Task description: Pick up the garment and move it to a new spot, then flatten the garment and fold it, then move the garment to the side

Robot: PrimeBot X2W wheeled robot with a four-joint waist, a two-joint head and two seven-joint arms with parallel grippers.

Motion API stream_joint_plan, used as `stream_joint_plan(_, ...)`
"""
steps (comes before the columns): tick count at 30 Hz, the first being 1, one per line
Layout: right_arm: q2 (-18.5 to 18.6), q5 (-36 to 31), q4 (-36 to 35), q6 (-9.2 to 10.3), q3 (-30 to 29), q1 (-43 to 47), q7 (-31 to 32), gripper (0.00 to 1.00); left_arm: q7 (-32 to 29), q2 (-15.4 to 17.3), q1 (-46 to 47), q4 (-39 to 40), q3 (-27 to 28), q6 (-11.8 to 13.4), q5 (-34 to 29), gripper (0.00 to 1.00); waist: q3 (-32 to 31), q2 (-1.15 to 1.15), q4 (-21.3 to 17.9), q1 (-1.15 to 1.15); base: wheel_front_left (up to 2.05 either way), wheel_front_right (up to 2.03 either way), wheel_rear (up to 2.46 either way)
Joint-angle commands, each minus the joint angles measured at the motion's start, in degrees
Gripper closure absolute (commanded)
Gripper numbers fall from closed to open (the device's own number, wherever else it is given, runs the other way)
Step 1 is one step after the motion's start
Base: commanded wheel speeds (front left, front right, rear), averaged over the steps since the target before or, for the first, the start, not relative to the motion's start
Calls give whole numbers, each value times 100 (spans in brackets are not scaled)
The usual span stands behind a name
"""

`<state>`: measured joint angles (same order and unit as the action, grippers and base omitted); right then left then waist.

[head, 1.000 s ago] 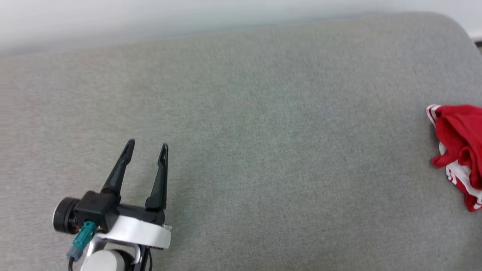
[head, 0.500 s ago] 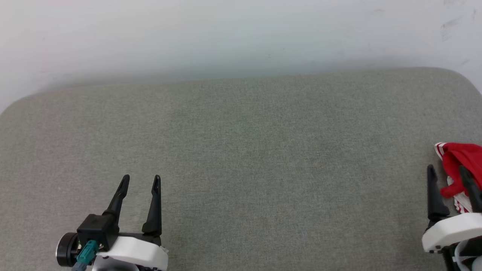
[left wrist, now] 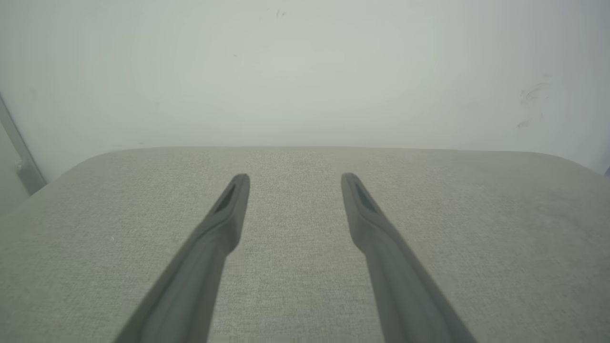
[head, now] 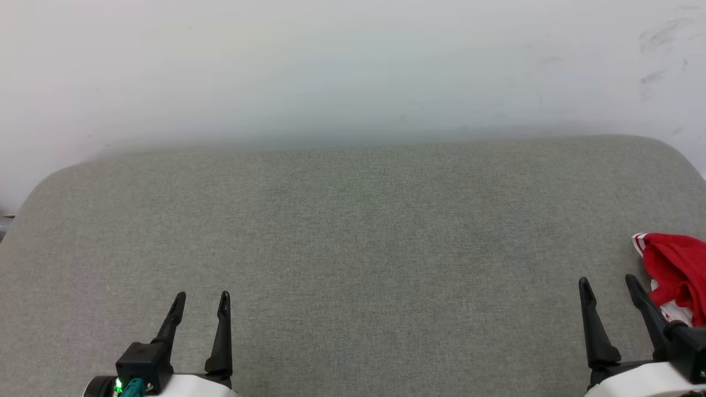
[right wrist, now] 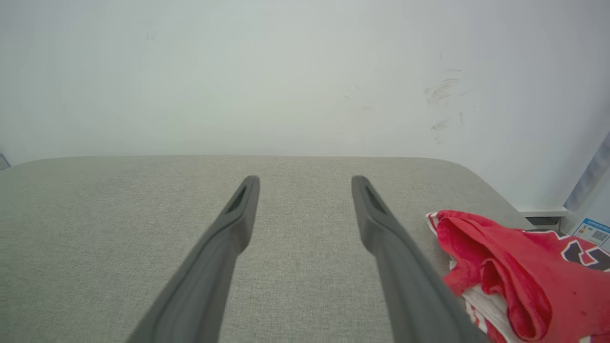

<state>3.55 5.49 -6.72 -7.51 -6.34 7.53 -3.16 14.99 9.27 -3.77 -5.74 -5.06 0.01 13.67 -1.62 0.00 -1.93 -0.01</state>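
Note:
The garment (head: 675, 270), a crumpled red jersey with white-and-red striped trim, lies bunched at the right edge of the grey cushioned surface (head: 353, 237). In the right wrist view the garment (right wrist: 519, 271) sits just right of my right fingers, with part of a black numeral showing. My right gripper (head: 606, 284) stands open at the lower right, its right fingertip close beside the cloth and nothing between the fingers. My left gripper (head: 201, 298) stands open at the lower left, far from the garment. The left gripper (left wrist: 295, 178) holds nothing, and likewise the right gripper (right wrist: 305, 181).
A pale wall (head: 353, 71) with a few scuff marks rises right behind the cushion's far edge. The cushion's corners are rounded. Past its right end in the right wrist view stand a white ledge (right wrist: 543, 213) and a labelled object (right wrist: 593, 231).
The head camera has tilted up, so more wall shows and both grippers sit lower in view. The right gripper has come into view beside the garment. Both stay open.

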Motion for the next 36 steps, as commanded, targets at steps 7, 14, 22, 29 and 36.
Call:
stream_joint_plan(7, -67, 24, -361, 5, 13, 358, 277, 0, 25, -126, -169, -102, 77, -89, -140, 0, -101, 0, -10, 1, 0, 0, 0)
stream_joint_plan(14, -76, 43, -448, 5, 52, 380, 325, 0, 25, -158, -142, -148, 130, -158, -227, 0, -95, 0, 0, 1, 0, 0, 0)
stream_joint_plan(22, -77, 88, -390, 5, 118, 281, 312, 0, 25, -189, -90, -154, 215, -240, -308, 0, -79, 0, 13, 1, 0, 0, 0)
stream_joint_plan(29, -76, 81, -374, 5, 128, 262, 298, 0, 26, -216, -94, -163, 264, -292, -383, 0, -57, 0, 24, 1, 0, 0, 0)
stream_joint_plan(36, -56, 332, -272, 0, 183, 320, 291, 100, -118, -258, -63, -316, 336, -320, -131, 100, -47, 0, 20, 1, 0, 0, 0)
